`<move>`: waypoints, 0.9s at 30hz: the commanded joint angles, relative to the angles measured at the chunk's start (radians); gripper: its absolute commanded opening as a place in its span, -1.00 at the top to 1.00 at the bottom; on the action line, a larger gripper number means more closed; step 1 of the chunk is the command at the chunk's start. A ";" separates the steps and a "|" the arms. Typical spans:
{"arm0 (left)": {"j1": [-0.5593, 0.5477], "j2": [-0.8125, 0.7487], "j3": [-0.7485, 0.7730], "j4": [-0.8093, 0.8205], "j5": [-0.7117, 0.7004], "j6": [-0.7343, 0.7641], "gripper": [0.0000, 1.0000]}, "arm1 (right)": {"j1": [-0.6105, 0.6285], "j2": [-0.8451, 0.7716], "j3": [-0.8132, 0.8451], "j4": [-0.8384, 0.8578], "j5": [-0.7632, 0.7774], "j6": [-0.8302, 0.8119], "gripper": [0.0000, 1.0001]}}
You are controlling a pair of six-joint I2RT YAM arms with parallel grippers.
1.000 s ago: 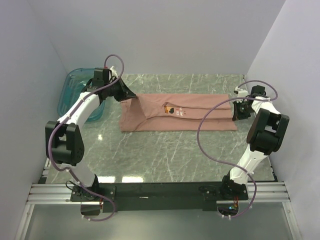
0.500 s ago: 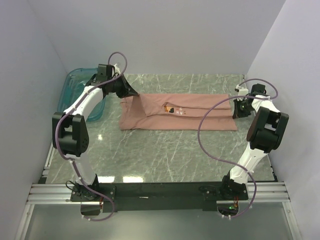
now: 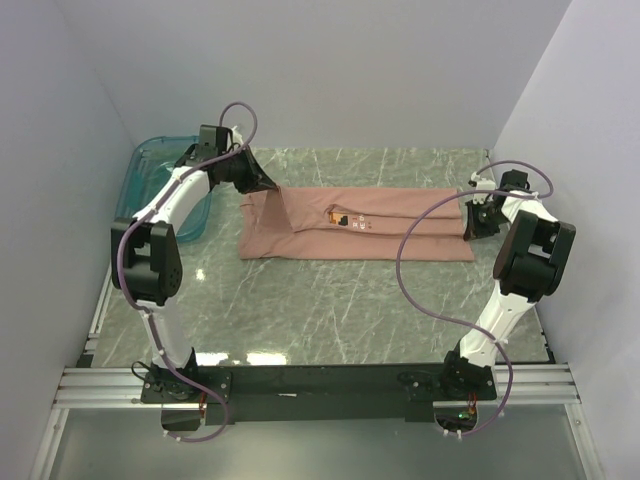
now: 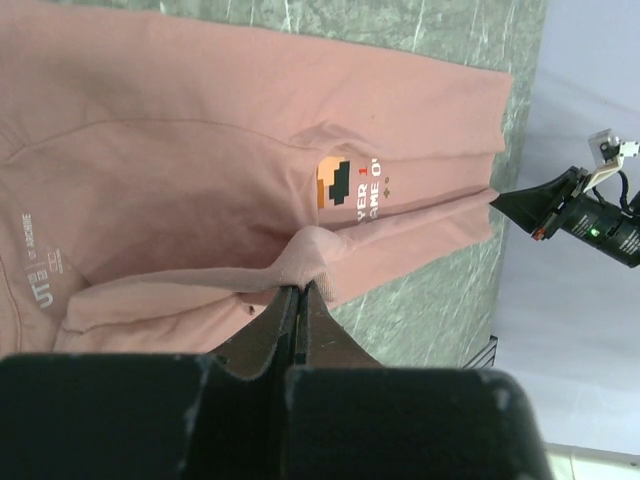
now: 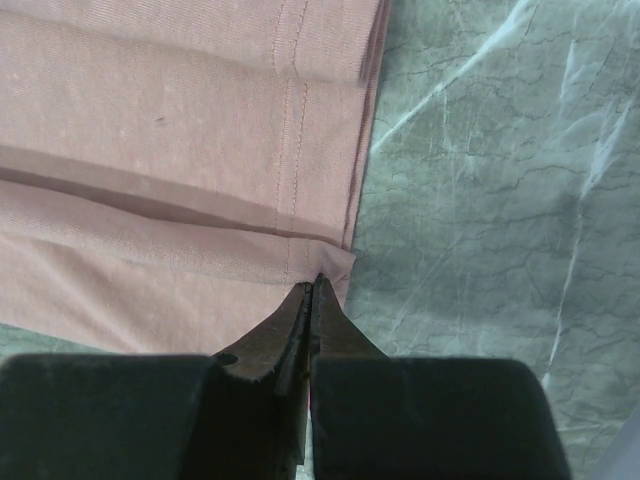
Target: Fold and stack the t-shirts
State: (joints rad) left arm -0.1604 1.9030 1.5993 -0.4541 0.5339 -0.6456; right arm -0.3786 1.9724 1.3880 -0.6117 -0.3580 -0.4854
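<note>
**Pinching both ends of a half-folded shirt**

From the overhead camera I see the dusty-pink t-shirt (image 3: 380,238) lying across the far half of the marble table (image 3: 330,310) as a long band, its sides being turned in lengthwise. The left gripper (image 3: 268,188) sits at the band's left end, where the cloth rises a little toward it. The right gripper (image 3: 468,222) is at the right end. The teal bin (image 3: 140,185) stands off in the far left corner, apart from the shirt, and I see no second shirt anywhere.

On the left wrist camera, my fingertips are pressed together with a small hump of pink fabric caught between them (image 4: 296,290). The pixel-figure print (image 4: 350,185) lies just beyond, face up, with overlapping layers running past it.

On the right wrist camera, the claw's tips (image 5: 312,285) meet tight at the corner of the stitched hem (image 5: 290,150). It looks like a pinch on the upper layer's edge, though only a sliver of cloth sits in the tips. Bare table lies just to the right.

My reading is that the lengthwise fold is still being made. The crosswise fold, bringing one end over the other, is yet to come, and the stacking after it.
</note>
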 commanded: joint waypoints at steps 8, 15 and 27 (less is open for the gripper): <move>0.004 0.056 0.111 -0.014 0.011 0.040 0.99 | 0.001 -0.029 0.036 0.059 0.025 0.047 0.45; 0.004 0.106 0.165 -0.031 0.017 0.046 0.99 | -0.003 -0.128 -0.001 0.099 0.013 0.071 0.18; 0.002 0.179 0.244 -0.046 0.028 0.049 0.99 | -0.005 -0.236 -0.087 0.066 -0.229 0.001 0.10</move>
State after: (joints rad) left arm -0.1604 2.0678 1.7924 -0.5034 0.5385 -0.6205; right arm -0.3786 1.7676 1.3209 -0.5453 -0.5213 -0.4618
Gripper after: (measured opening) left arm 0.013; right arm 0.450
